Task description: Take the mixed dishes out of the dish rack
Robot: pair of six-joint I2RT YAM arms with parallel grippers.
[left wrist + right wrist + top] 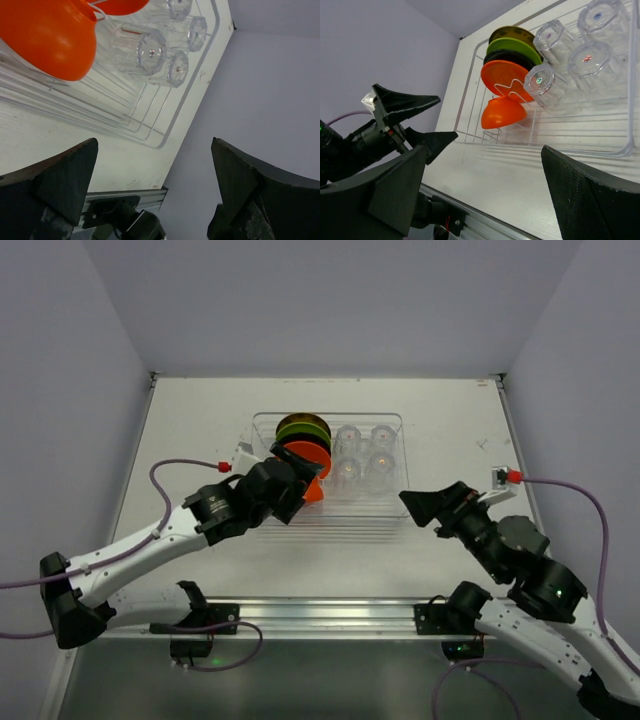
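Left hand (pixel 154 150) and right hand (pixel 485 150) hang spread and empty near the dish rack (pixel 340 525) on the tabletop (pixel 200 420). Its orange bowl (pixel 502 113) looks light, stiff and slippery, so pinch across the rim. The clear glasses (pixel 348 472) are probably fragile.

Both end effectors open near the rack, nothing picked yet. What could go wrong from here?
1. The left end effector hangs open right beside the orange bowl, which sits tilted at the front of the plate row; a misjudged approach could knock it out of the dish rack.
2. The plates stand close together on edge; lifting one may drag its neighbour.
3. The four clear glasses are tightly grouped, so wide fingers could bump the next one.
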